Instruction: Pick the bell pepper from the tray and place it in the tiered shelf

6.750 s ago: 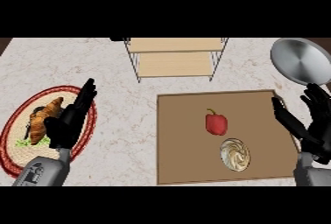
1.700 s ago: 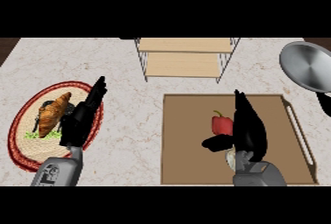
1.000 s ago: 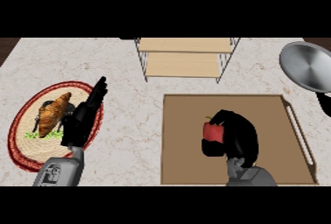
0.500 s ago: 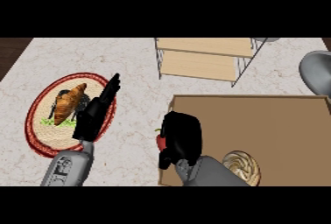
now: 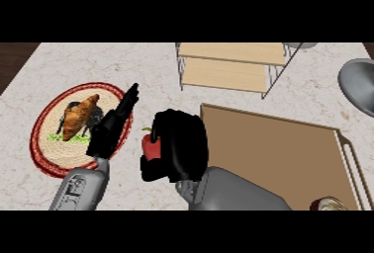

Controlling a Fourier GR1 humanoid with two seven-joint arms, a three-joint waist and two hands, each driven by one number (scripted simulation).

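Note:
My right hand (image 5: 179,146) is shut on the red bell pepper (image 5: 151,146), whose red side and green stem peek out at the hand's left. Hand and pepper hover over the marble counter just left of the wooden tray (image 5: 285,153). The tiered shelf (image 5: 232,66), with light wooden boards and a thin wire frame, stands at the back, above and to the right of the pepper. My left hand (image 5: 111,127) is open, fingers straight and pointing up, beside the red-rimmed plate.
A red-rimmed woven plate (image 5: 45,150) holding a croissant (image 5: 79,116) and greens lies at the left. A grey pan (image 5: 359,91) sits at the right edge. A round pastry (image 5: 333,204) shows at the tray's lower right corner.
My right hand closed on the pepper, lifted it off the tray and carried it left past the tray's edge. The view has shifted, so the tray and shelf now sit further right.

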